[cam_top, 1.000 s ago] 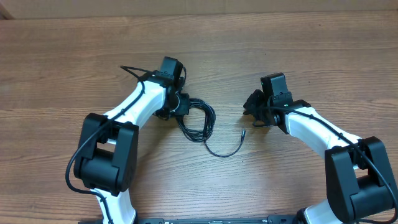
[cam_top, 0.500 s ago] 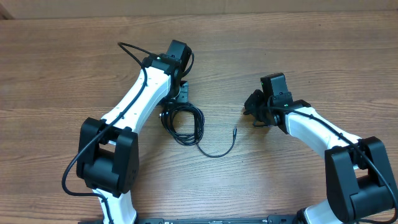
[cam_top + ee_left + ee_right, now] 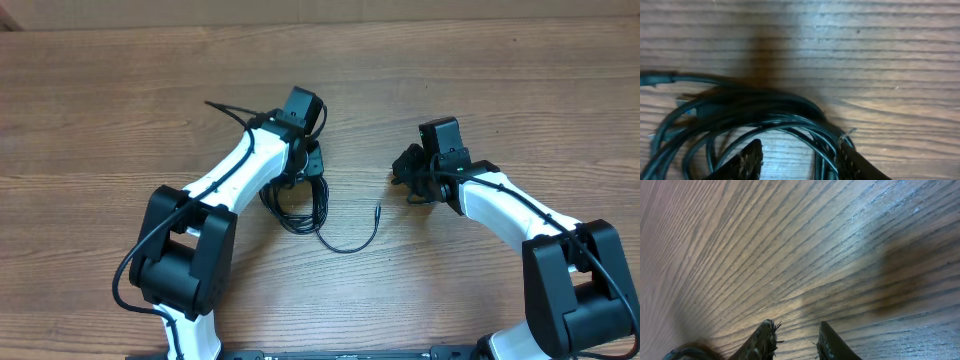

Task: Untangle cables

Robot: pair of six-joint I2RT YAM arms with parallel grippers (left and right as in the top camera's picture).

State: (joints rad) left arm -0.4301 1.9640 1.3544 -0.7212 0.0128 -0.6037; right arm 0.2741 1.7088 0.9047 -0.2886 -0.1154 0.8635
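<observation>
**Cables bunched under the left gripper, right gripper apart over the wood**

Seen from overhead, the left arm reaches up and inward from its base at the table's near edge, elbow out, wrist tipped down, so that the left gripper (image 3: 308,166) sits on the far edge of the cables (image 3: 322,203). The right arm is folded in a bend of its own, and the right gripper (image 3: 405,178) points toward the middle of the table (image 3: 100,100), well apart from the coil.

The cables lie as one loose bundle of black loops just below the left gripper, near the table's middle. A single strand trails out of the bundle and curves to a small plug tip (image 3: 378,210), which lies between the two grippers and touches neither. The left arm's own thicker wire (image 3: 228,110) arches above its forearm, clear of the coil.

In the left wrist view the left gripper (image 3: 800,162) has its jaws partly open, with several looped strands of the cables (image 3: 765,107) running through the gap; wood shows between the strands and one finger, so nothing is clamped. In the right wrist view the right gripper (image 3: 795,340) has its fingers (image 3: 765,337) parted a little, with only wood grain between them.
</observation>
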